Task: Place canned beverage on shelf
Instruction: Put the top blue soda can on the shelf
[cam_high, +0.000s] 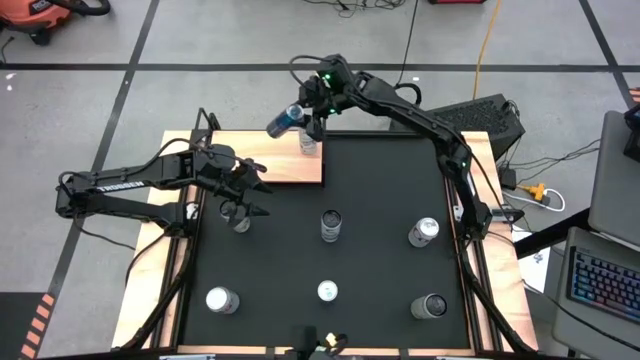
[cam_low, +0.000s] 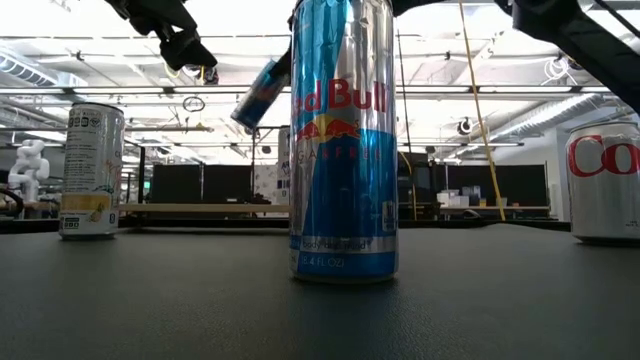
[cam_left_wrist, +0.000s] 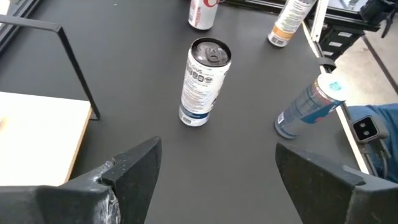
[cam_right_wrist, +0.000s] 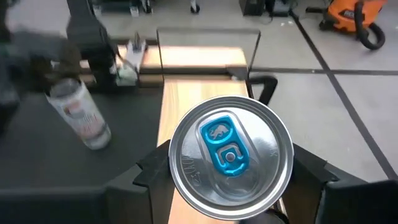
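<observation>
We see the right gripper (cam_high: 300, 117) at upper centre of the high view, pinching a blue can (cam_high: 285, 121), tilted in the air above the far edge of the shelf (cam_high: 290, 165). In the right wrist view the can top (cam_right_wrist: 231, 155) sits between the fingers (cam_right_wrist: 149, 174), w/ the light wood below. The left gripper (cam_high: 250, 195) is at centre left, fingers spread wide, holding nothing, probably just above a can (cam_high: 240, 217) on the black mat (cam_high: 370, 200).

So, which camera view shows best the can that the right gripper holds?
The right wrist view: the held can fills it, blue-tabbed top toward the camera, a finger on each side, above the shelf. The high view shows it small and tilted; the low view, partly hidden; the left wrist view, not at all.
</observation>
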